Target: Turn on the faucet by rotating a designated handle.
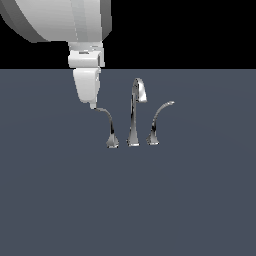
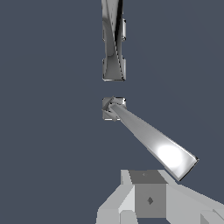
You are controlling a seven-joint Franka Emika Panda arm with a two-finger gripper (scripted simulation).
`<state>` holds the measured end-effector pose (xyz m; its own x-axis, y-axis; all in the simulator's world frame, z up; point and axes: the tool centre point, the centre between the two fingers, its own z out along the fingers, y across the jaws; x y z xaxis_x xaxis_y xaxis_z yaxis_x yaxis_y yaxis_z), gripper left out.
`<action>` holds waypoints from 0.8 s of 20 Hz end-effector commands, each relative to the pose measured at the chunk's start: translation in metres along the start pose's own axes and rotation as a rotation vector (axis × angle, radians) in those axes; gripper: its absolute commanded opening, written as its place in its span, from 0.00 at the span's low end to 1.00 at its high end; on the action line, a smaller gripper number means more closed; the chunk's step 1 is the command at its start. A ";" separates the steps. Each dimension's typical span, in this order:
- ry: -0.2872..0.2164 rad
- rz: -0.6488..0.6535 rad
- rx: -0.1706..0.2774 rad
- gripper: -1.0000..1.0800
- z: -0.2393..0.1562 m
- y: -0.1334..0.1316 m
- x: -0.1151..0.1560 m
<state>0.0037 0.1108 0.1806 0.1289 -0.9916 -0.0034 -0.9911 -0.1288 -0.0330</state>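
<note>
The chrome faucet stands on the dark grey surface in the exterior view: a tall hook-topped spout, the designated handle arcing toward the exterior view's left, and a mirror-image lever arcing right. My gripper hangs straight down and its tip touches the handle's tapering end. The fingers look pressed together, with nothing between them. In the wrist view the handle runs from its square base out to a bright tip just beside my gripper. The spout lies beyond the base.
The flat dark grey surface spreads around the faucet. My white arm fills the upper part of the exterior view's left. Nothing else stands near the faucet.
</note>
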 end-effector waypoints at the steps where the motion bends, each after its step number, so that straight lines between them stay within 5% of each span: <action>1: 0.004 0.007 -0.030 0.00 0.008 0.018 0.007; 4: 0.001 -0.005 -0.005 0.00 0.000 0.010 0.000; 16: 0.003 0.007 -0.033 0.00 0.008 0.042 0.054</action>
<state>-0.0227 0.0811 0.1802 0.1584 -0.9874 -0.0041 -0.9870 -0.1583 -0.0267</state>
